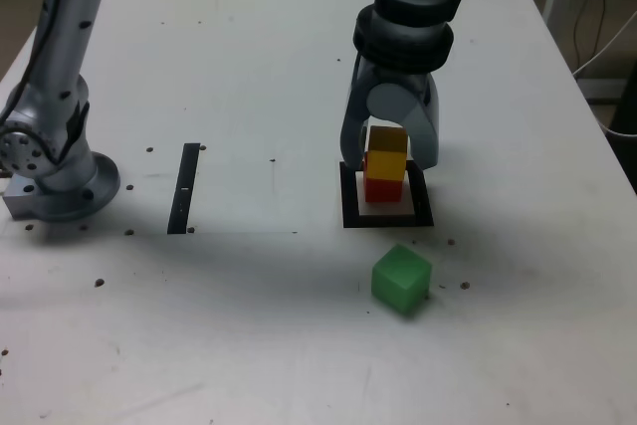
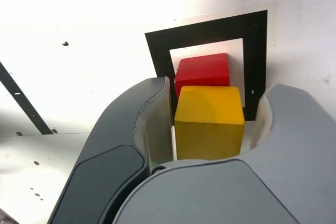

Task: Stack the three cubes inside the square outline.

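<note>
The yellow cube (image 2: 209, 121) sits between my fingers (image 2: 152, 129), on the red cube (image 2: 202, 72), which rests inside the square outline (image 2: 210, 30). My gripper (image 2: 207, 129) is spread slightly: a thin gap shows on each side of the yellow, so I'm not pinching it. To finish this placing cleanly, I judge I should lift straight up without brushing the stack. The green cube (image 1: 401, 279) waits near, outside the frame, beyond my fingertips

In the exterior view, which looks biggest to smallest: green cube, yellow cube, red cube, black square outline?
1. Black square outline
2. Green cube, though it sits nearest the camera
3. Yellow cube
4. Red cube, partly hidden under the yellow, so unsure
</note>
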{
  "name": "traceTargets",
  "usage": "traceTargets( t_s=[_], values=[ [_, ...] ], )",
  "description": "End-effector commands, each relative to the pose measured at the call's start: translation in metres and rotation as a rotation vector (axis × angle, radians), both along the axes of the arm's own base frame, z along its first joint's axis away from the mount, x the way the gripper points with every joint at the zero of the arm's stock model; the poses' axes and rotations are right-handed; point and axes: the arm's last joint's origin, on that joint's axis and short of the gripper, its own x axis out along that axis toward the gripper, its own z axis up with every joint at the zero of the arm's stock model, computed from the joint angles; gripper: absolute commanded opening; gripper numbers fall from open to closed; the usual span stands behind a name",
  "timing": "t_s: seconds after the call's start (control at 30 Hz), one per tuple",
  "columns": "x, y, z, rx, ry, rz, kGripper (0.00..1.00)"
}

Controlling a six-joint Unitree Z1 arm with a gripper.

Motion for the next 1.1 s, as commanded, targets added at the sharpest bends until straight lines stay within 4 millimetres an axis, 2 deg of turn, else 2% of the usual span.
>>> traceTargets(
  t_s=[0.0,0.43,0.83,1.07],
  values=[
    [0.000,-0.001,-0.001,-0.001,0.004,-0.002,0.88],
    [-0.010,0.002,0.016,0.043,-0.048,-0.008,0.97],
    [-0.027,0.004,0.039,0.062,-0.081,-0.008,0.98],
    [-0.035,0.005,0.044,0.063,-0.084,-0.006,0.98]
  ],
)
